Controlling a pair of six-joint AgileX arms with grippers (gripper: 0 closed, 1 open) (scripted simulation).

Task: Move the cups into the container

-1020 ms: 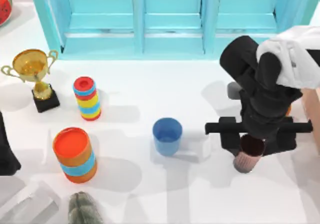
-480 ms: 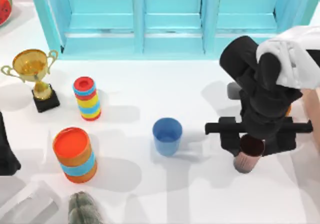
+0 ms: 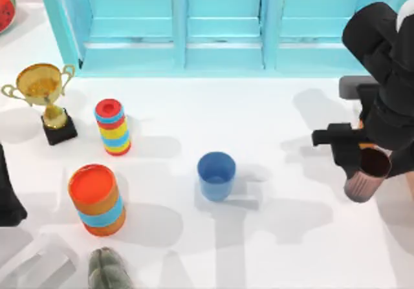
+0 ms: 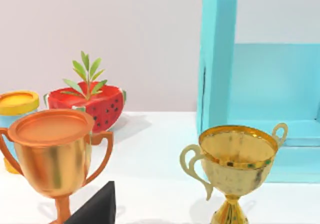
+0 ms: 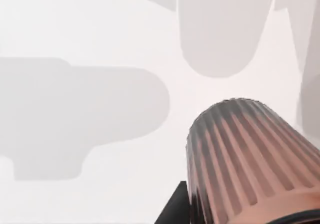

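Blue cup [image 3: 216, 175]: plain handleless tumbler, upright, open mouth up, standing alone on the white desk [image 3: 259, 127] around its middle, slightly toward the near edge. Brown cup [image 3: 366, 175]: ribbed pinkish-brown outside, dark inside, tilted, lifted off the desk near the right edge, clamped in the right gripper [image 3: 362, 166]. Container [image 3: 410, 185]: just a peach-tan sliver at the right edge, beside the brown cup.
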